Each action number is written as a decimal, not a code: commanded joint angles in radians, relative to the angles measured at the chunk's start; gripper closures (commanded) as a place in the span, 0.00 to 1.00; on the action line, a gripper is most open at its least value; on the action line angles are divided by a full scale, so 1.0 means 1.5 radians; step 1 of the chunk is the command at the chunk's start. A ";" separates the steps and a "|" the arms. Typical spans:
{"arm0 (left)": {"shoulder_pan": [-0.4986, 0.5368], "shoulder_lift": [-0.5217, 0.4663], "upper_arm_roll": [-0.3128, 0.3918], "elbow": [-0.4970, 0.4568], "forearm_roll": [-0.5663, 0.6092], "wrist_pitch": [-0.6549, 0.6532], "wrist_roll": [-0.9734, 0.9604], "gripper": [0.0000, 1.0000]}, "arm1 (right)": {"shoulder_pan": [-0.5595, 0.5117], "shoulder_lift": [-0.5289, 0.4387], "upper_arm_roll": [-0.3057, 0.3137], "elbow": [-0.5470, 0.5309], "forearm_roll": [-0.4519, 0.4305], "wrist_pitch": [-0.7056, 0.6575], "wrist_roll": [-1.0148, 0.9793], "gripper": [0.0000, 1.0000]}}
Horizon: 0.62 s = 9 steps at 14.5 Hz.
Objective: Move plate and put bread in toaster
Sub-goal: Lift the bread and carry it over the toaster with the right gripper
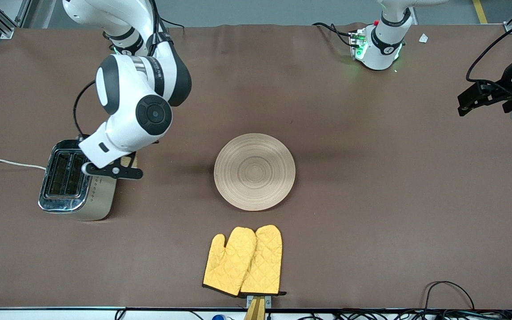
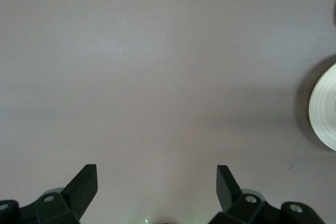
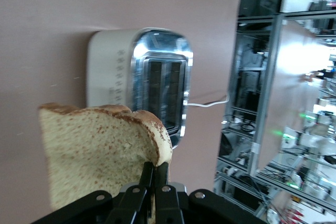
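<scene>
Oven mitts [image 1: 243, 261] lie nearest; only the right wrist view shows the right tool [image 3: 154, 182] clamping bread [image 3: 100, 153]

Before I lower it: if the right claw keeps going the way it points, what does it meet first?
Probably the boxy cream toaster with the chrome top; the right claw, shut on the brown bread slice, points toward it, though alignment with a slot is unclear.

A: quick count of what's on the table?

B: one wooden plate [image 1: 254, 171], one toaster [image 1: 74, 182] with two slots, one white cord [image 1: 7, 162] coming off it.

A: bread?

B: just one slice of bread [image 3: 100, 153].

A: and the yellow things?

B: two oven mitts [image 1: 243, 261], side by side. Plus two robot arms, each with one gripper.
</scene>
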 commanded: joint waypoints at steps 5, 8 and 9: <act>-0.001 -0.004 -0.002 0.001 0.012 -0.006 0.004 0.00 | -0.085 0.037 -0.002 -0.010 -0.130 0.075 0.005 0.99; 0.000 -0.003 -0.002 0.001 0.010 -0.006 0.006 0.00 | -0.117 0.045 -0.003 -0.048 -0.156 0.151 0.018 0.99; 0.000 -0.004 -0.002 0.001 0.009 -0.006 0.006 0.00 | -0.122 0.045 -0.003 -0.061 -0.164 0.168 0.018 0.99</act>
